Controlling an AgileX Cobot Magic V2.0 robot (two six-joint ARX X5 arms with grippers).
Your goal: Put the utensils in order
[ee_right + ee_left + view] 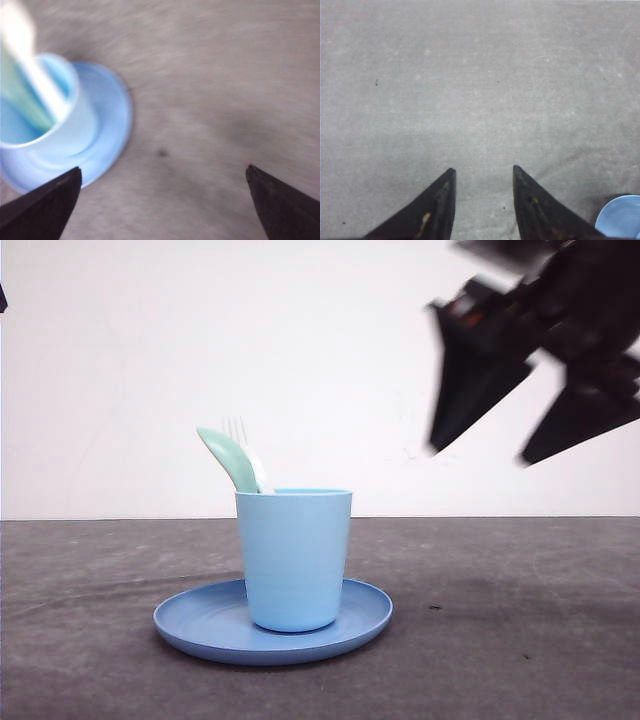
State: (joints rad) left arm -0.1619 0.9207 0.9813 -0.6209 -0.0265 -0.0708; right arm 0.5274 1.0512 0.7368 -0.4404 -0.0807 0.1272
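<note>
Two utensils, white plastic fork [238, 432] and mint-green plastic spoon [229, 458], stand in light blue cup [294, 558], leaning toward 11 o'clock. Right gripper [162, 200]: jaws wide apart, empty; lift it clear, avoiding the handles. Left gripper [484, 200]: apart, empty.

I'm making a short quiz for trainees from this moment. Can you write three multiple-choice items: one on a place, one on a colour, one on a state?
1. Where do the fork and spoon stand?
A. on the table
B. in the cup
C. on the plate beside the cup

2. What colour is the plate?
A. blue
B. red
C. white

3. How is the right pincer?
A. shut on the spoon
B. shut on the cup
C. open, holding nothing

Answers: 1 B, both handles rise out of the cup. 2 A, the front view shows it blue under the cup. 3 C, the right wrist view shows its fingers wide apart over bare table.
</note>
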